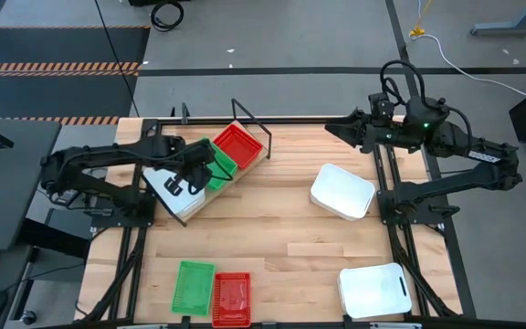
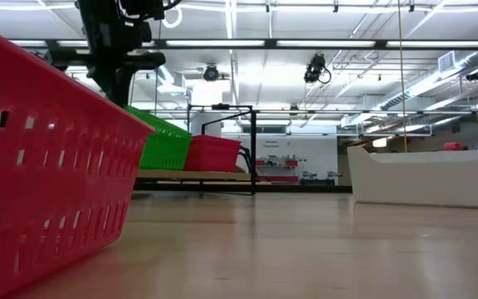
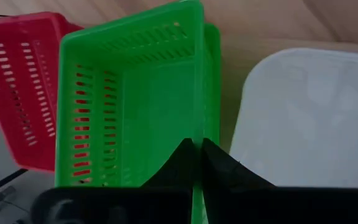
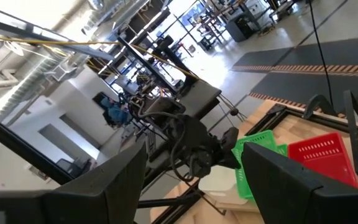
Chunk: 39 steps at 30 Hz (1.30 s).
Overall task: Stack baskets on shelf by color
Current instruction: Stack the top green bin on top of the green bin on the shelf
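Shelf: the shelf [image 1: 210, 169] lies at the far-left part of the tabletop [image 1: 281, 228], angled, with black wire frame ends; it carries baskets of all three colours.
Red baskets: two distinct spots seen from above — one red basket [image 1: 238, 146] on the far end of the shelf, one red basket [image 1: 232, 298] at the near edge of the tabletop. Whether either is a stack cannot be told.
Green baskets: the left wrist view shows two nested on the shelf, the upper green basket [image 3: 135, 106] sitting in a lower one whose rim shows beside it; one more green basket [image 1: 193, 286] lies at the near edge, touching the red one there.
White baskets: three spots — one white basket [image 1: 177, 192] on the near end of the shelf, one [image 1: 342, 191] right of the tabletop's middle, one [image 1: 374, 290] at the near-right corner.
Left hand: the left hand [image 3: 197, 152] is clenched on the rim of the upper green basket, its fingers pressed together over the wall.
Right hand: the right hand [image 4: 194, 171] hangs above the far-right edge of the tabletop, released, fingers wide apart, grasping nothing.
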Each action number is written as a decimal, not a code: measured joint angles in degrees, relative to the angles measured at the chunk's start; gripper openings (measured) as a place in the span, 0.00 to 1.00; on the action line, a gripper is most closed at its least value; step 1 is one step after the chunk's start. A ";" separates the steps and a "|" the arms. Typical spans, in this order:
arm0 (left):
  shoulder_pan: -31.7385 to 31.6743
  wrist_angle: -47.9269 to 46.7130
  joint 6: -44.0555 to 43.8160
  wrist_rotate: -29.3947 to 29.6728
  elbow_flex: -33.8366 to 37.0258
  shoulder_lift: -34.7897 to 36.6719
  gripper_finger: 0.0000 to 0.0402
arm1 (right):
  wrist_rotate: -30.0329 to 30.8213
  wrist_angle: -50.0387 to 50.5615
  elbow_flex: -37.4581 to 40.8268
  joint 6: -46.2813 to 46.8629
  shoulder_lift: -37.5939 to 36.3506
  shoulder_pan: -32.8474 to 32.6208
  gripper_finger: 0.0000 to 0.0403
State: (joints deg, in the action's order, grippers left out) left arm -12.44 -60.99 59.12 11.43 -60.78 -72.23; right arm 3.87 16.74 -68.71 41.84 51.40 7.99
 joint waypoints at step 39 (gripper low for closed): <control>3.81 11.26 -75.06 1.21 -7.05 -5.88 0.32 | 0.16 0.19 0.00 -1.54 -0.01 0.00 0.66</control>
State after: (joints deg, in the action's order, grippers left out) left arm -8.62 -49.73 -15.95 12.64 -67.83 -78.11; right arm 4.03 16.93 -68.71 40.29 51.39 7.99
